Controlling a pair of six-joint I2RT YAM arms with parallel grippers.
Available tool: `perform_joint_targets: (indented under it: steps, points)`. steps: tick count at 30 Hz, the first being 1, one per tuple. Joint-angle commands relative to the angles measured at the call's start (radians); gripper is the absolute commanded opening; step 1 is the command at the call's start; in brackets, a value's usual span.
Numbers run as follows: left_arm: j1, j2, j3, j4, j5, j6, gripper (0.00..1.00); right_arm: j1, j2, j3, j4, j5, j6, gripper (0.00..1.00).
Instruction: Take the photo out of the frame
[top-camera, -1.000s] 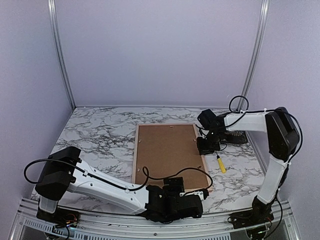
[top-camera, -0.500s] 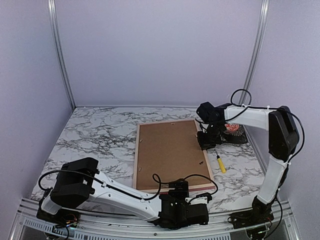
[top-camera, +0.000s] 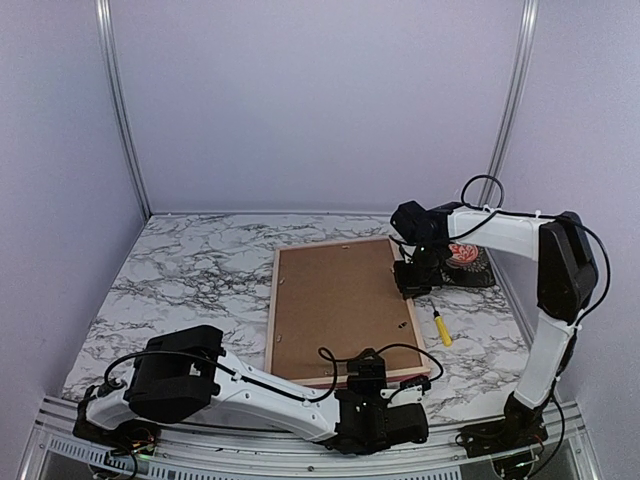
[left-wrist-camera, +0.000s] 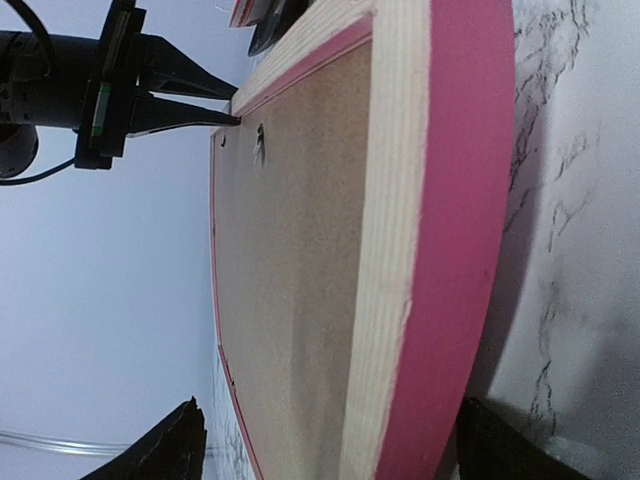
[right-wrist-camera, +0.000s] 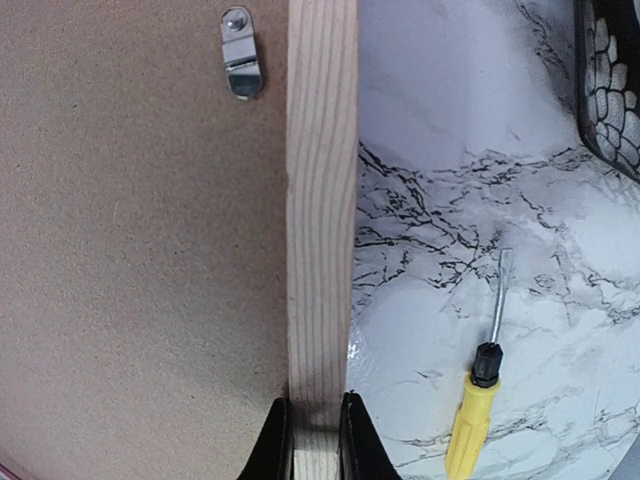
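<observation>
The frame (top-camera: 270, 310) lies face down on the marble table, its brown backing board (top-camera: 340, 305) facing up. The photo is hidden beneath that board. My right gripper (top-camera: 412, 285) is shut on the frame's right wooden rail (right-wrist-camera: 322, 200), one finger (right-wrist-camera: 275, 445) on each side, and it holds that side slightly raised. My left gripper (top-camera: 372, 372) is at the near edge. It is open, and its fingertips (left-wrist-camera: 185, 440) stand wide on either side of the pink rim (left-wrist-camera: 460, 200). A metal tab (right-wrist-camera: 240, 55) sits on the backing near the right rail.
A yellow-handled screwdriver (top-camera: 441, 328) lies on the table just right of the frame, in the right wrist view (right-wrist-camera: 472, 415) too. A dark patterned object (top-camera: 467, 262) rests at the back right. Purple walls enclose the table on three sides.
My left arm has swung right along the near edge and brought its gripper up to the frame's near rim. The frame's far right corner has risen a little in my right gripper.
</observation>
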Motion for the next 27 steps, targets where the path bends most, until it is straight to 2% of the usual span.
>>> perform_joint_targets:
  steps: [1, 5, 19, 21, 27]
  points:
    - [0.014, 0.044, -0.004, 0.053, -0.017, 0.024, 0.82, 0.013, -0.040, 0.050, -0.007, -0.004, 0.015, 0.00]
    - [0.014, 0.042, -0.044, 0.122, -0.018, 0.061, 0.64, 0.013, -0.043, 0.051, -0.004, -0.003, 0.017, 0.00]
    - [0.014, -0.025, -0.209, 0.454, -0.076, 0.172, 0.24, 0.014, -0.152, -0.043, 0.116, -0.044, 0.038, 0.01]
    - [0.016, -0.035, -0.217, 0.466, -0.077, 0.163, 0.17, 0.014, -0.182, -0.056, 0.137, -0.046, 0.039, 0.07]
    - [0.023, -0.056, -0.233, 0.519, -0.082, 0.157, 0.09, 0.014, -0.296, -0.062, 0.201, -0.092, 0.032, 0.39]
